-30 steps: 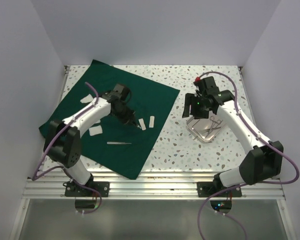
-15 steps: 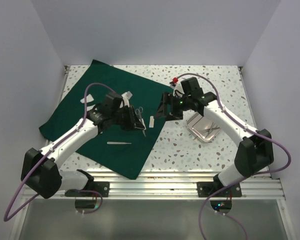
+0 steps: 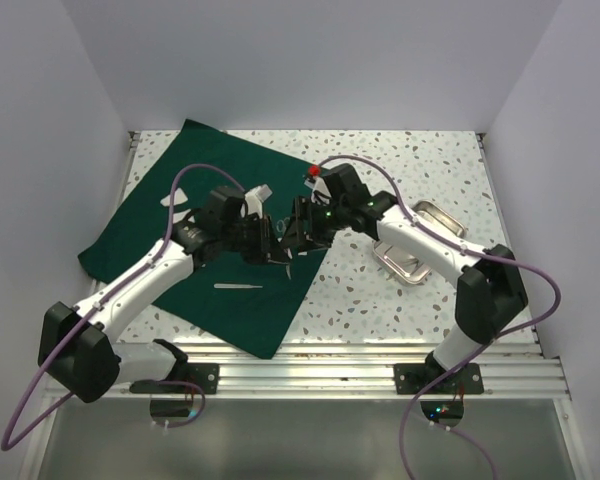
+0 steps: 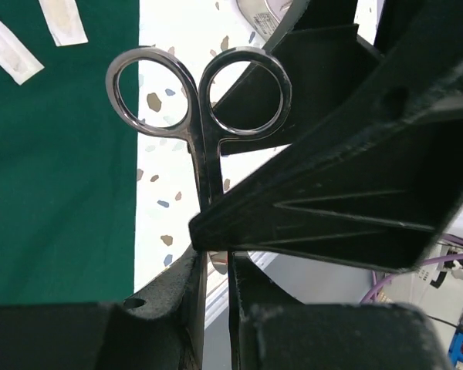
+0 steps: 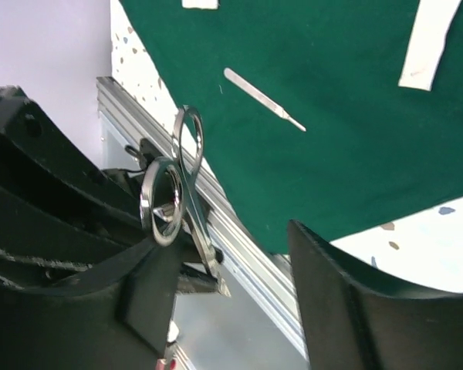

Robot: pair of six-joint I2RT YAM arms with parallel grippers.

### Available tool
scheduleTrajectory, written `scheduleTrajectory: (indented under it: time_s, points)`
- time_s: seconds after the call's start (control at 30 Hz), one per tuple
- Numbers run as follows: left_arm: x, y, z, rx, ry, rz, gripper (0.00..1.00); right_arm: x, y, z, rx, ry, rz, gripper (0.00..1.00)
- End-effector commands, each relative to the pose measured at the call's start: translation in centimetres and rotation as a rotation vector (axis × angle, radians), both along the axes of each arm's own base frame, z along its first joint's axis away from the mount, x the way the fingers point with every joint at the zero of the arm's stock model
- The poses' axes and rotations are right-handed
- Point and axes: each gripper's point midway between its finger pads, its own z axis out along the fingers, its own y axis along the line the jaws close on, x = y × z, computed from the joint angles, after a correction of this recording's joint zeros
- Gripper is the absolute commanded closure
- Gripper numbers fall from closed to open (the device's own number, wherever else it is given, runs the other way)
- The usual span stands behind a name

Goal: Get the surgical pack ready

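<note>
The dark green cloth (image 3: 230, 190) lies spread on the table's left half. My left gripper (image 3: 270, 243) is shut on the blades of steel scissors (image 3: 279, 234) and holds them above the cloth's right edge, rings outward (image 4: 197, 92). My right gripper (image 3: 298, 228) is open. Its fingers (image 5: 355, 301) stand either side of the scissors' rings (image 5: 174, 193), which are close to its left finger. A thin steel instrument (image 3: 238, 286) lies on the cloth; it also shows in the right wrist view (image 5: 262, 99). White strips (image 4: 62, 19) lie on the cloth.
The shiny steel tray (image 3: 400, 268) sits right of the cloth, partly under my right arm. The aluminium rail (image 3: 310, 375) runs along the near edge. Grey walls close in the left, back and right sides.
My right arm swung left from over the tray to meet the left gripper. My left gripper rose from the cloth holding the scissors and turned toward the right one.
</note>
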Motion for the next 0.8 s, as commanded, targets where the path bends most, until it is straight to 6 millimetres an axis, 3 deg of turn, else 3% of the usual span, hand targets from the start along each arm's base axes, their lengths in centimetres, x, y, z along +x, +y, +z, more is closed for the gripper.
scheduleTrajectory:
  time_s: [0.0,0.07,0.13,0.17,0.2,0.23,0.33,0.37,0.47,0.57,0.6,0.67,0.7,0.77]
  points:
    - [0.1,-0.8,3.2,-0.065,-0.091,-0.049,1.0,1.4,1.7,2.0,0.055,-0.045,-0.026,0.42]
    - [0.2,-0.8,3.5,-0.064,-0.099,-0.053,1.0,1.3,2.3,2.1,0.067,-0.039,-0.021,0.47]
    - [0.3,-1.0,3.7,-0.067,-0.102,-0.058,1.0,1.3,2.8,2.2,0.071,-0.047,-0.016,0.65]
    - [0.3,-1.0,3.6,-0.065,-0.097,-0.058,1.0,1.4,2.8,2.2,0.072,-0.045,-0.02,0.89]
    - [0.3,-1.0,3.5,-0.054,-0.087,-0.055,1.0,1.5,2.5,1.9,0.046,-0.043,-0.039,0.99]
    - [0.5,-0.8,3.5,-0.046,-0.084,-0.044,0.78,1.7,2.1,1.7,0.024,-0.043,-0.061,1.0]
    - [1.1,-0.2,3.6,-0.014,-0.08,0.009,0.49,2.7,-0.1,0.8,-0.062,-0.062,-0.129,1.0]
    - [1.4,0.2,3.5,-0.002,-0.078,0.032,0.46,2.9,-1.0,0.3,-0.096,-0.058,-0.152,1.0]
    - [2.1,1.8,3.0,0.048,-0.045,0.115,0.4,4.1,-5.8,-1.8,-0.192,-0.004,-0.269,1.0]
    - [2.8,5.3,0.7,0.173,0.062,0.295,0.39,5.4,-13.9,-4.1,-0.375,0.039,-0.473,1.0]
    - [2.1,6.8,-0.9,0.241,0.146,0.343,0.39,5.3,-17.7,-5.1,-0.466,0.078,-0.561,1.0]
    - [2.0,9.0,-2.5,0.308,0.243,0.454,0.39,5.1,-21.8,-5.2,-0.568,0.083,-0.666,1.0]
    - [1.1,9.8,-3.6,0.349,0.305,0.475,0.39,5.0,-25.9,-5.7,-0.688,0.091,-0.771,1.0]
    - [0.9,10.5,-4.3,0.373,0.352,0.533,0.4,4.5,-30.3,-6.0,-0.775,0.115,-0.89,1.0]
